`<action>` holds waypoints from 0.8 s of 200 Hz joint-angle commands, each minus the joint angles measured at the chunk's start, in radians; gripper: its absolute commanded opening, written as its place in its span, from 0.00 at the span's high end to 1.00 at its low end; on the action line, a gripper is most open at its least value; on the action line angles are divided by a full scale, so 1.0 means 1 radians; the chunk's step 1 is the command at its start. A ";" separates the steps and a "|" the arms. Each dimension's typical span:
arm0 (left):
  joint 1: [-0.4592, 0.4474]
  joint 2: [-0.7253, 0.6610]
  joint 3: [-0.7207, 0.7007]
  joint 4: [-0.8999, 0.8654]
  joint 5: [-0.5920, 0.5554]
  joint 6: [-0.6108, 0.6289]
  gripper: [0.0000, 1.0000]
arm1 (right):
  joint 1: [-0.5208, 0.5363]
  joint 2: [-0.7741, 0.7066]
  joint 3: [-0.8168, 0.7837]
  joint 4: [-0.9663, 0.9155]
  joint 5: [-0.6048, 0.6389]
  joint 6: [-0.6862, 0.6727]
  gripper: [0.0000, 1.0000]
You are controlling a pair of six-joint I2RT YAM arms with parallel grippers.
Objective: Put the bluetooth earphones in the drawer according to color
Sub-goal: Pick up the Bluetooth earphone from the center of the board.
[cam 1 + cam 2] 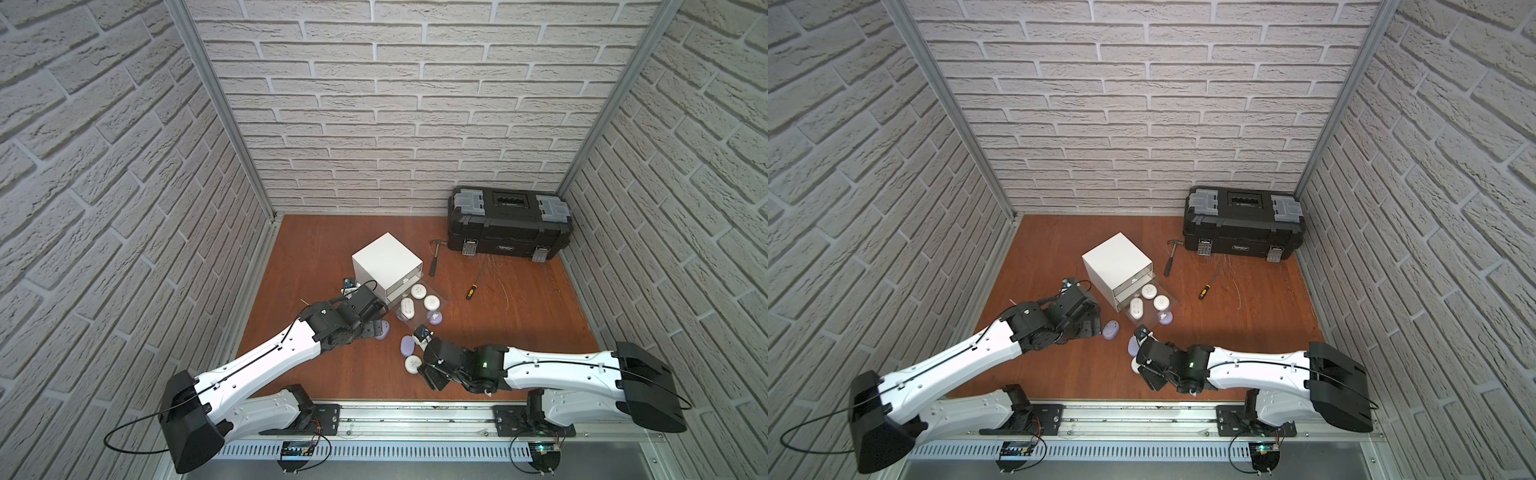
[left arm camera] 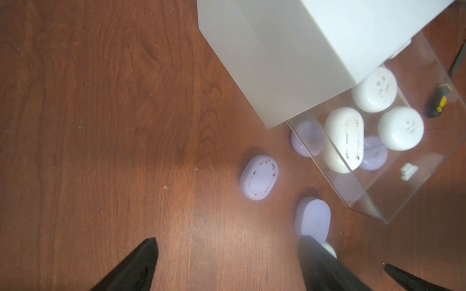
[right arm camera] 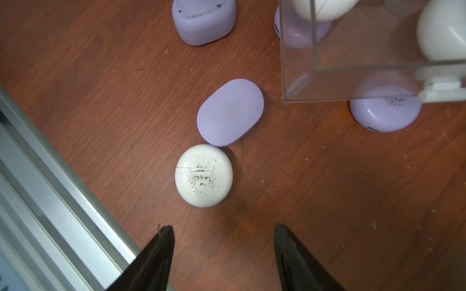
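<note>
The drawer cabinet, a white cube, has one clear drawer pulled out with three white earphone cases inside. On the floor by it lie lavender cases and a round white case. Another lavender case sits under the drawer's front. My left gripper is open over bare floor, short of a lavender case. My right gripper is open, just to the right of the round white case, with nothing between its fingers.
A big black toolbox stands at the back right, with a hammer and a yellow-handled screwdriver in front of it. The metal rail runs close beside my right gripper. Brick-patterned walls close in the floor.
</note>
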 commanded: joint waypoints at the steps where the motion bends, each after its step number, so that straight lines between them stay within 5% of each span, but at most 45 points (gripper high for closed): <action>1: 0.010 -0.042 -0.022 -0.035 -0.019 -0.019 0.08 | 0.020 0.060 0.048 0.071 0.044 -0.032 0.32; 160: 0.035 -0.065 -0.035 -0.055 -0.009 -0.009 0.08 | 0.017 0.297 0.161 0.008 0.038 -0.019 0.29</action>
